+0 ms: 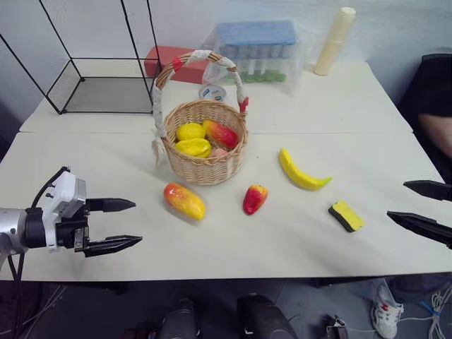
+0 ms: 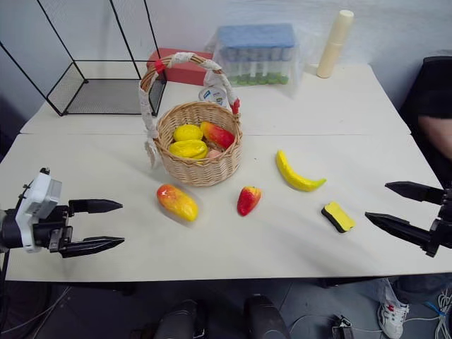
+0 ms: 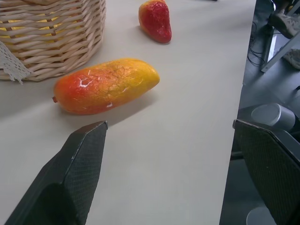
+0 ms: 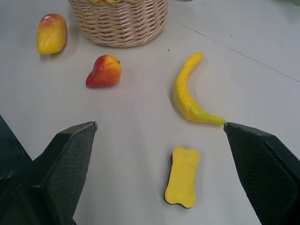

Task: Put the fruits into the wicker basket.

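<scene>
Round wicker basket (image 1: 205, 145) standing near the middle of the white table (image 1: 339, 120), handle arched over it, already holding yellow fruits (image 1: 192, 140) and a red-yellow fruit (image 1: 222, 133). Still out on the table, toward the near edge from the basket: an orange-yellow mango (image 1: 184, 201) just in front of the basket's left side, not touching it; a small red-yellow fruit (image 1: 255, 199) to its right, well clear of the wicker; a curved yellow banana (image 1: 299, 171) farther right again, lying apart from both. Flat yellow block (image 1: 346, 215) with a dark underside close to the near edge, right of the banana's tip. Left gripper (image 1: 116, 224) hovering over the near left corner, fingers spread wide and empty, aimed toward the mango. Right gripper (image 2: 395, 206) poised at the right edge near the near corner, likewise released and holding nothing, pointing in toward the block and banana. At the far edge: black wire cage (image 1: 85, 78) on the far left corner, red box (image 1: 166, 62), clear tub with blue lid (image 1: 258, 49), cream cylinder (image 1: 335, 41).
</scene>
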